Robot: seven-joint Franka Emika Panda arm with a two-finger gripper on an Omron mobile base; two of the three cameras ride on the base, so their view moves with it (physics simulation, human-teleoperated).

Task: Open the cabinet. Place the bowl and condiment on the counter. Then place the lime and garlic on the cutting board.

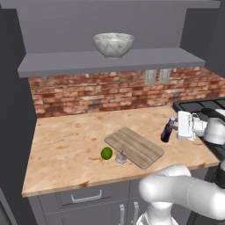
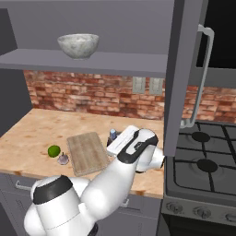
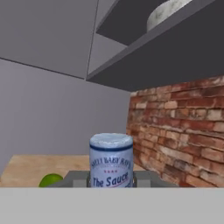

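While my tool point(image 1: 172, 128) clamps the condiment point(image 1: 167, 131), tilted a little, just above the counter point(image 1: 66, 145) right of the board point(image 1: 134, 147), bare counter lies straight below for set-down.

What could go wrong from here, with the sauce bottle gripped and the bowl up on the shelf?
The condiment bottle is tilted in the gripper above the counter; set down that way, it may topple. The stone-look bowl sits up on the shelf, so a clumsy reach could knock it off. The open cabinet door hangs close to the arm.
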